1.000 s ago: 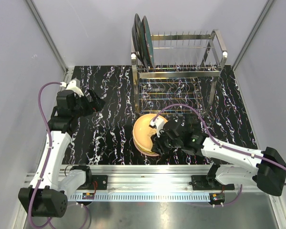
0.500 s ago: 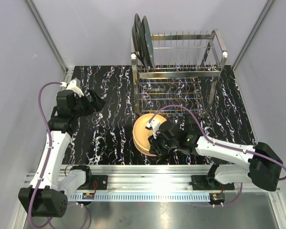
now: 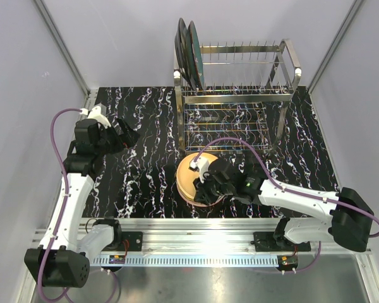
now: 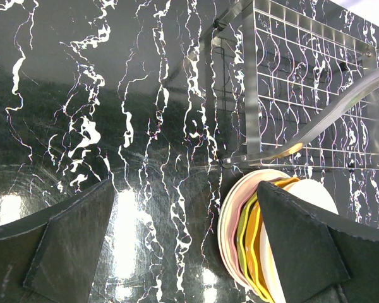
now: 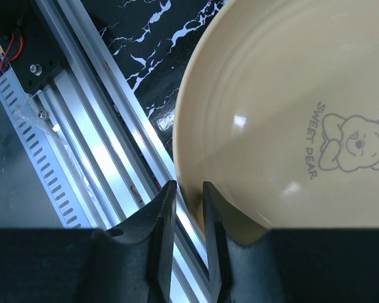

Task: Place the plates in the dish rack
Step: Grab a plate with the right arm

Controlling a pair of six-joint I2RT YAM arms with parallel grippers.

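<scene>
Right hand narrowed astride top plate near rim, grip unsure. A thin pinch may slip and drop it onto stack. Left hand spread.

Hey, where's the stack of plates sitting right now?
In the top view, the stack of plates sits mid-table near the front edge, just in front of the dish rack, with the right gripper straddling the top plate at its rim.
</scene>
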